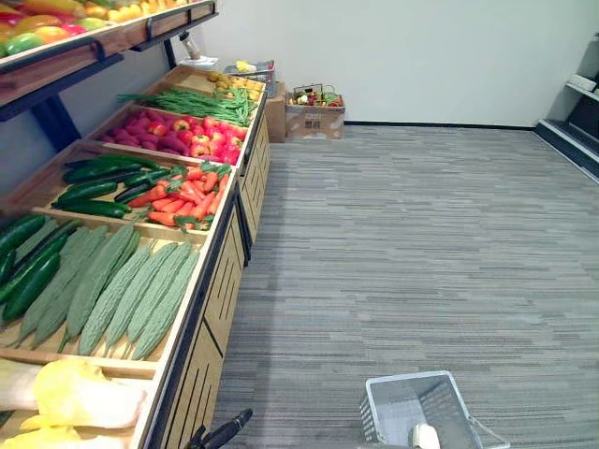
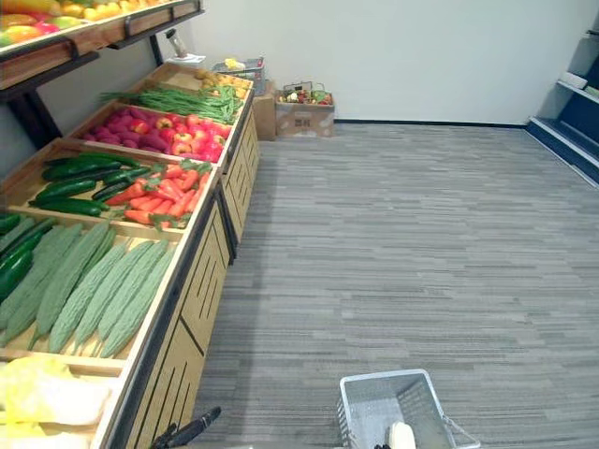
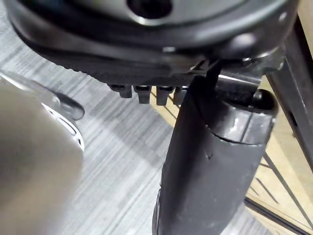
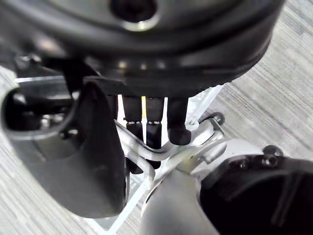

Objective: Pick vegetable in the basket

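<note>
here, a wooden produce stand (image 1: pixel 223 271) is seen along the robot's left side, divided into compartments. nearest the robot, pale yellow cabbage (image 1: pixel 84 393) is laid; in the next compartment bitter gourds (image 1: pixel 122 290) are lined up side by side, with dark cucumbers (image 1: pixel 23 267) just beside them. further along, more cucumbers and carrots (image 1: pixel 182 196) share a compartment, followed by red fruit (image 1: pixel 178 136) and then green beans (image 1: pixel 201 103). none of these vegetables is touched by either hand.

a pale mesh basket (image 1: pixel 393 412) is held low at the robot's right, above the grey carpet (image 1: pixel 421 234) and well apart from the stand. in the right wrist view the right hand (image 4: pixel 93 156) is shown with its fingers (image 4: pixel 153 128) hooked over the basket's metal handle (image 4: pixel 168 148), so the handle is clasped between fingers and thumb.

the left hand (image 3: pixel 210 166) is found low beside the stand's front; its fingers are extended loosely and nothing is held in it.

a cardboard box (image 1: pixel 314 120) is set against the far wall.
</note>
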